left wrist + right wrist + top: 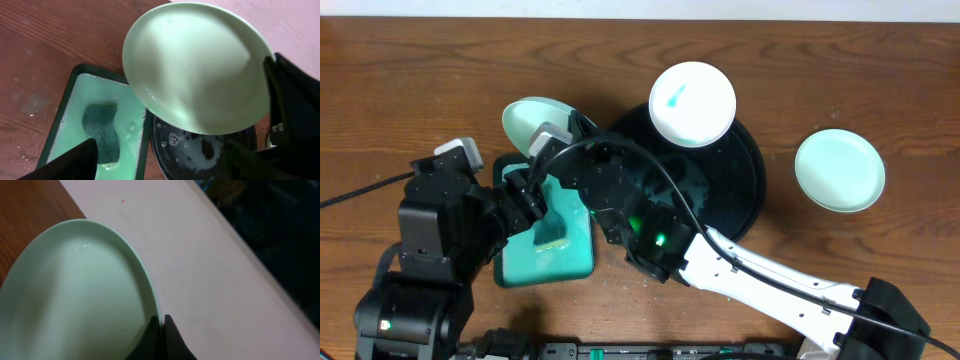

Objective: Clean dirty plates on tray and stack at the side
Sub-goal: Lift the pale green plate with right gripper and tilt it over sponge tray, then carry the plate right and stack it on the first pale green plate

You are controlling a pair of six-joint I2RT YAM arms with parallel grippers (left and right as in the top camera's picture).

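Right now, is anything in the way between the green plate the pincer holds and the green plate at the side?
Yes. The big round black tray, carrying a white round plate with a teal smear, lies between the held pale green plate and the pale green plate on the wood. Carried high, it could probably pass over.

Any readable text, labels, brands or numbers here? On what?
None readable in any view. No lettering on the pale mint green round plate held up, the white round plate with a teal smear, the large black glossy round tray or the teal rectangular sponge tray.
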